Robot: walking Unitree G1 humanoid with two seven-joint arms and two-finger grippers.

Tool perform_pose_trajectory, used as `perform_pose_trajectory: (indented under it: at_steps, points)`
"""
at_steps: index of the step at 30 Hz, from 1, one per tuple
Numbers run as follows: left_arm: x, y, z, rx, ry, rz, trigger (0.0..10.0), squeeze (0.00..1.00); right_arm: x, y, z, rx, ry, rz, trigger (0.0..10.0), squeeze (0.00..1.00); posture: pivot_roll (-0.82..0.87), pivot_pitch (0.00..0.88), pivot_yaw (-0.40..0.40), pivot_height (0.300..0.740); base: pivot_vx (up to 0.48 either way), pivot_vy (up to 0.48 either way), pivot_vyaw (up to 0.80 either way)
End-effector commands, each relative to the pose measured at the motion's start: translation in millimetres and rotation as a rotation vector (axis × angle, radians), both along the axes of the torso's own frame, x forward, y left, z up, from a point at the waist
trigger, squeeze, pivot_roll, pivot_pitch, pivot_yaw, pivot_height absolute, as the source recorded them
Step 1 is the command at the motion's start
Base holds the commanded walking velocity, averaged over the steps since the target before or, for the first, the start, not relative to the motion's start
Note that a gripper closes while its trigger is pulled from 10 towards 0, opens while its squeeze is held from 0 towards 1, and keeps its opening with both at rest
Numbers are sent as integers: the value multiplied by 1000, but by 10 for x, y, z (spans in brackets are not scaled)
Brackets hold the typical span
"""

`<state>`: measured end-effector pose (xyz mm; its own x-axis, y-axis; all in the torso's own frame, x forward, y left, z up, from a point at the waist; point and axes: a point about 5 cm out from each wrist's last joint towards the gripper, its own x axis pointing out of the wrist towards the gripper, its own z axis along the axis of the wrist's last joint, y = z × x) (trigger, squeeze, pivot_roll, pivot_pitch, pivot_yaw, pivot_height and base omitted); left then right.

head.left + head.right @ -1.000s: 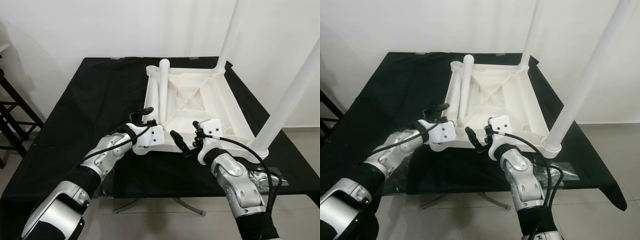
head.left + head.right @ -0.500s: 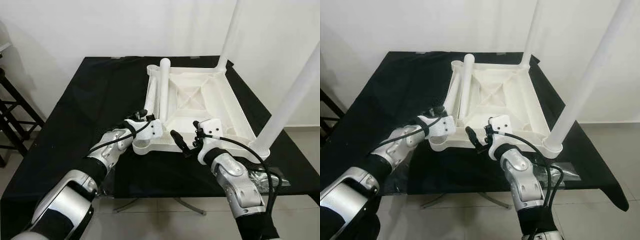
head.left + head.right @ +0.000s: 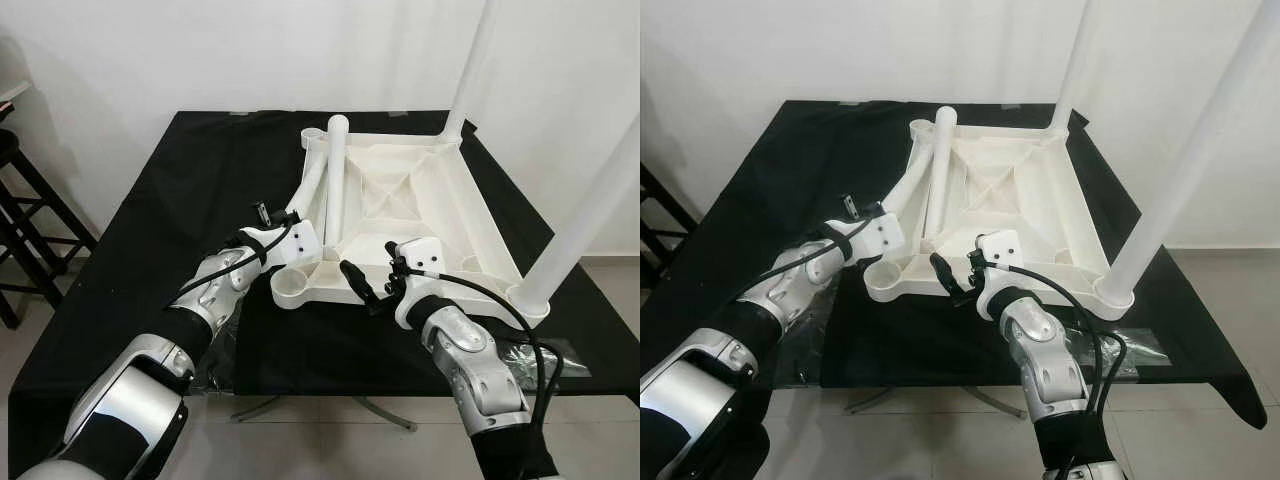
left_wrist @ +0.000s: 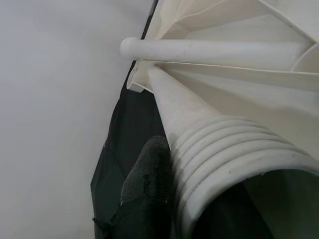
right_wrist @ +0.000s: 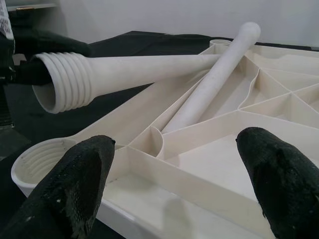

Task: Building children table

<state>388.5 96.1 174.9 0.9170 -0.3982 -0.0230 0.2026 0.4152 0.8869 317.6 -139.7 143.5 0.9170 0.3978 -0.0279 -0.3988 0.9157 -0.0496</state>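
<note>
White walls behind; black-draped work table (image 3: 150, 200) carries the inverted white plastic tabletop (image 3: 420, 215), ribbed underside up. Progress, judged from the layout: two legs already stand upright in their sockets, one at the far right corner (image 3: 470, 70), one at the near right corner (image 3: 590, 215). Near left corner socket (image 3: 292, 285) is open, its internal threads visible. Two legs left to fit. One loose leg (image 3: 334, 180) lies across the tabletop, not yet handled. Left gripper (image 3: 268, 214) is closed around the threaded end of the other leg (image 5: 129, 67), holding it low and slanted just above the left rim, its far tip resting near the far left corner. Threaded end sits close to the open socket but is not aligned with it; still needs tipping upright and screwing in. Right gripper (image 3: 362, 290) hovers at the near edge of the tabletop, fingers spread wide, holding nothing.
</note>
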Motion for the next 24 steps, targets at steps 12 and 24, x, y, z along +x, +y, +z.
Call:
perform_pose_trajectory:
  at_steps: [12,24]
  points:
    - [-73,250,628,-699,-29,-30,0,0,22,-77,153,135,-50,-53,10000,0,-73,37,-10,740,0,0,0]
    - [-266,353,1118,-889,-181,-263,0,0,53,-7,469,354,-99,33,10000,0,-80,28,-9,740,0,0,0]
